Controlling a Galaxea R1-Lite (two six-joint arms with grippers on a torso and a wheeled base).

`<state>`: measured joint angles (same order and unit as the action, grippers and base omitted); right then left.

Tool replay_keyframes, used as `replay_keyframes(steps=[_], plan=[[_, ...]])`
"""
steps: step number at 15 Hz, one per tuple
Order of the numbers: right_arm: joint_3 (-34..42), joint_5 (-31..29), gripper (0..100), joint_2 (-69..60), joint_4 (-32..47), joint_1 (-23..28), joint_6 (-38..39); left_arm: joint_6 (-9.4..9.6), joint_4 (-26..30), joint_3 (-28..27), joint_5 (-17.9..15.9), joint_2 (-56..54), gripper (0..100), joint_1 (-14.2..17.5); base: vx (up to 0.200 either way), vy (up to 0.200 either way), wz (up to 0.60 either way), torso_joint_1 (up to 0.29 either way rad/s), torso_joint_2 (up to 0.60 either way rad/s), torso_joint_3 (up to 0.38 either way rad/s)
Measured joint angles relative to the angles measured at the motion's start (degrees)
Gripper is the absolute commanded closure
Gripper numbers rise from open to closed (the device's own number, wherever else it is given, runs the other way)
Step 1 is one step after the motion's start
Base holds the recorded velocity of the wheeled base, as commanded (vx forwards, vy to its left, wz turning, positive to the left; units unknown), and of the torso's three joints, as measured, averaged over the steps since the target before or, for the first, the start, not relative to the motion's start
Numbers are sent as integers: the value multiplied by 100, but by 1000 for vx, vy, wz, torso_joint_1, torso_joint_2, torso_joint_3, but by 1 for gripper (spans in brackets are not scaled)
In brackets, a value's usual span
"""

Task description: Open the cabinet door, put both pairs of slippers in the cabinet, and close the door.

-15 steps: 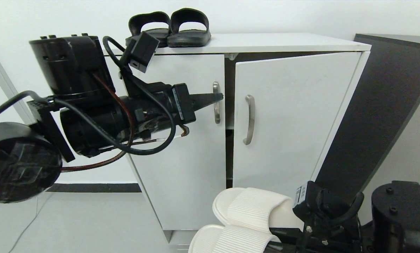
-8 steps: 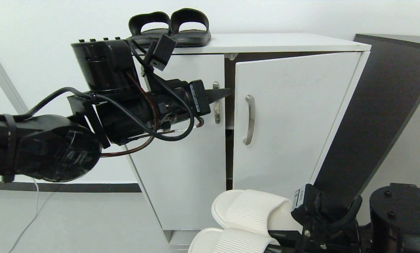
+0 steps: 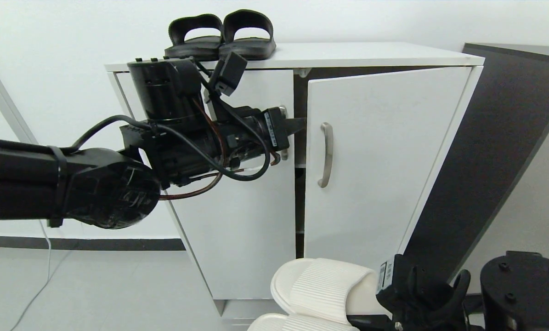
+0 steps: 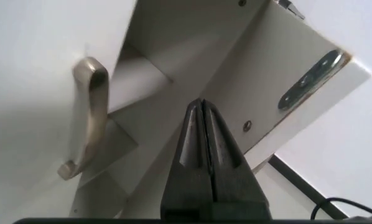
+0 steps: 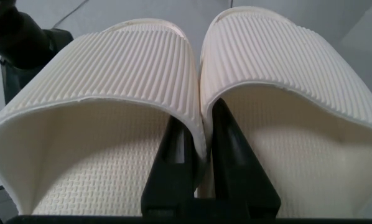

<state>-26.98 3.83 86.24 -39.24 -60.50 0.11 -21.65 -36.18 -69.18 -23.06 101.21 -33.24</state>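
Head view: left gripper (image 3: 301, 123) is raised in front of the cabinet (image 3: 370, 53). Its fingers are pressed flat together with nothing between them. The tip sits at the dark gap between left door (image 3: 237, 220) and right door (image 3: 375, 161), high up and just beside the left door's pull. Left wrist view shows the same closed tip pointing into that gap.

Right door is ajar, its upper edge swung slightly out from the frame. Its handle (image 3: 325, 155) is free, nothing touching it.

Black slippers (image 3: 220, 34) lie side by side on the cabinet top, toward its left end, outside the cabinet.

Right gripper (image 5: 198, 124) is low, in front of the bottom of the right door. One finger is inside each of the white slippers (image 3: 322, 287), squeezing their two adjoining inner walls together, so the pair is held as one. The white slippers are side by side, outside the cabinet, near the lower edge of the right door and above the grey floor (image 3: 95, 285).
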Motion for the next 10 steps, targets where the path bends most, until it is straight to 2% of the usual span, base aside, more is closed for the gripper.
replay_keyframes(steps=[2, 5, 7, 10], plan=[[22, 2, 100, -2, 2, -79, 5, 26, -9, 80, 101, -13, 100, -189, -200, 0, 0, -2, -2, 2], [61, -13, 100, -11, 0, -247, 0, 146, -13, 367, 177, -197, 100, -730, -200, 0, 0, 2, 5, 1], [74, -22, 100, -18, -2, -293, -6, 168, -22, 444, 180, -300, 100, -875, -200, 0, 0, -2, 2, 2], [88, -24, 100, -21, -9, -339, -9, 171, -35, 479, 188, -339, 100, -895, 0, 0, 0, 0, 0, 0]])
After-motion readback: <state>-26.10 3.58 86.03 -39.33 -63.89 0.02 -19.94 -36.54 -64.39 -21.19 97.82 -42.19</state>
